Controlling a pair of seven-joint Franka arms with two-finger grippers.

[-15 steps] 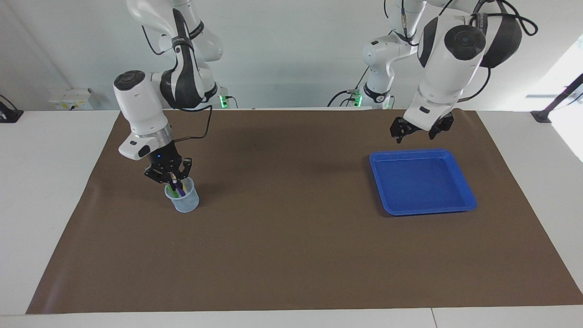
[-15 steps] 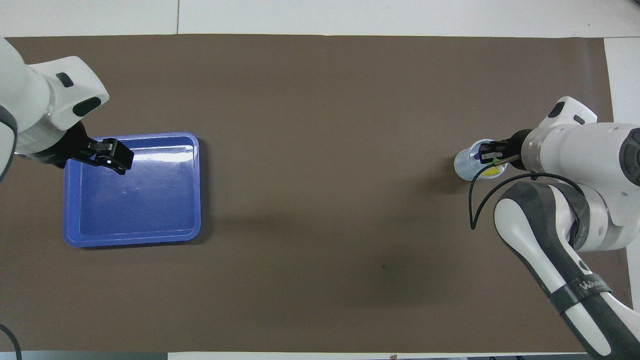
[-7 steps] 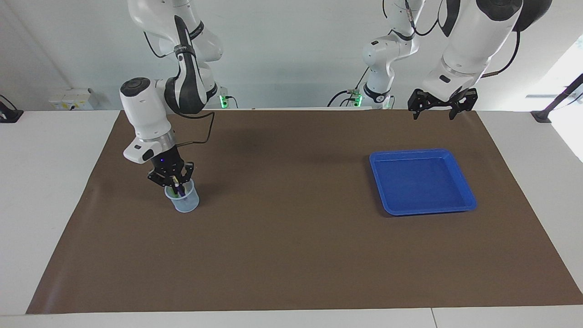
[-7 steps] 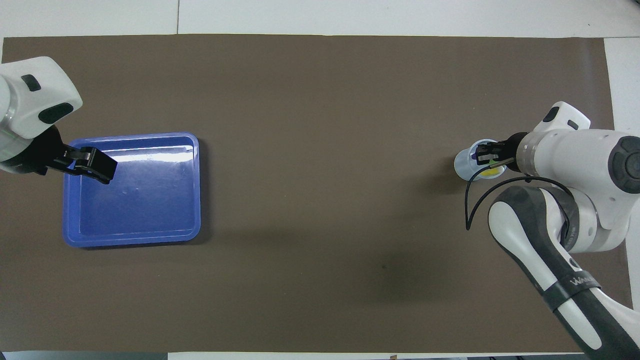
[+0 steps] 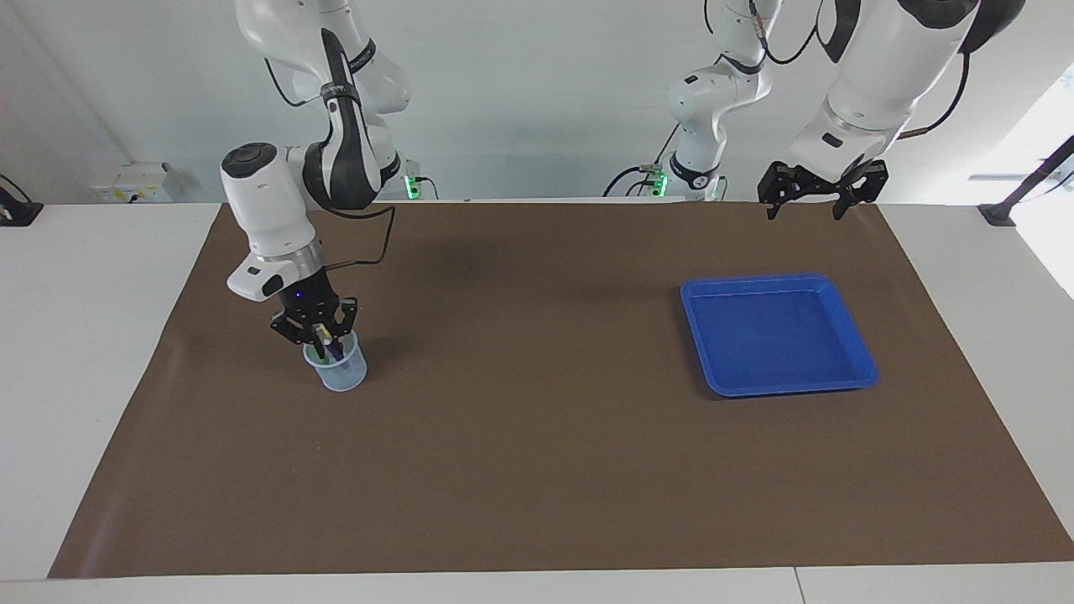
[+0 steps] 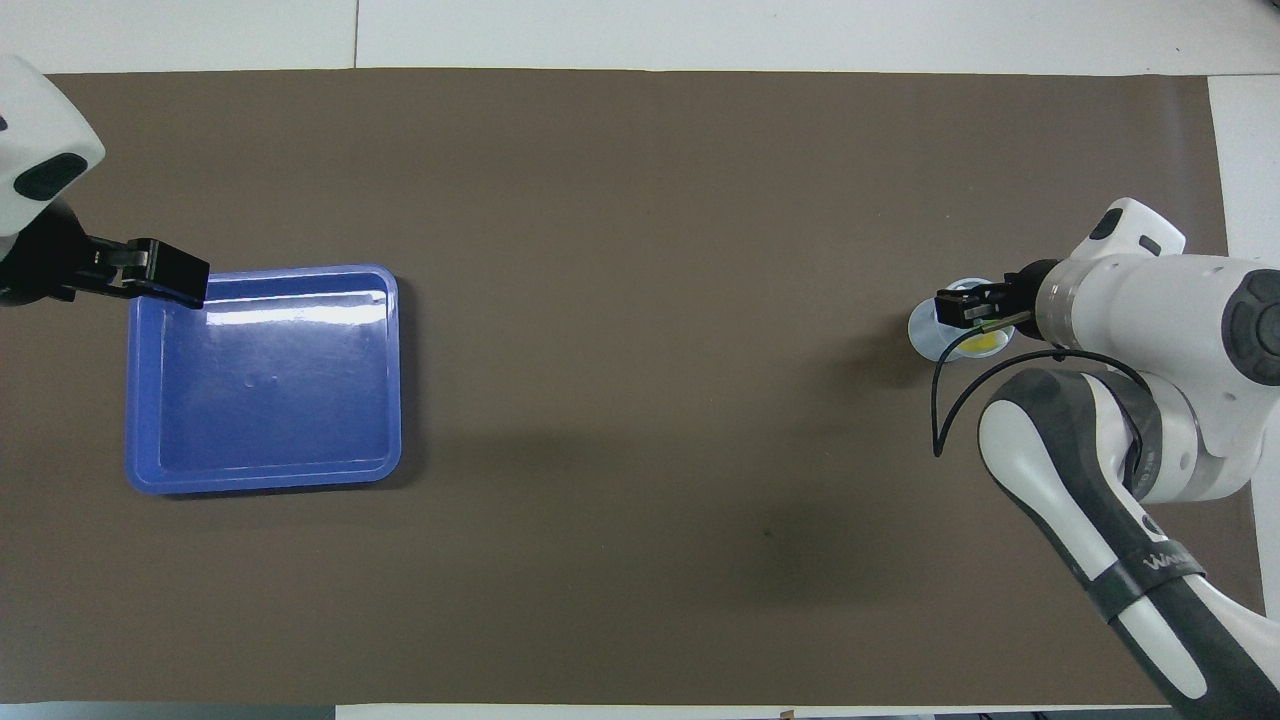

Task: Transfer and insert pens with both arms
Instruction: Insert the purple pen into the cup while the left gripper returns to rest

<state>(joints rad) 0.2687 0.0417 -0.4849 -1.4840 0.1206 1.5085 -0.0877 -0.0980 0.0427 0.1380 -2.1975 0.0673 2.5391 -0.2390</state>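
The left tool (image 5: 807, 204) has risen from above the blue tray (image 5: 856, 369); the right tool (image 5: 314, 328) has stayed over the cup (image 5: 340, 376).

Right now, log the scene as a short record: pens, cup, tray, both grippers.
pens: standing in the cup; green, purple and yellow show
cup: pale and see-through, upright on the mat, toward the right arm's end
tray: blue, flat on the mat, toward the left arm's end
right gripper: low over the cup, at the pens' tops; whether it grips one cannot be told
left gripper: open, holds nothing, raised high at the left arm's end of the table
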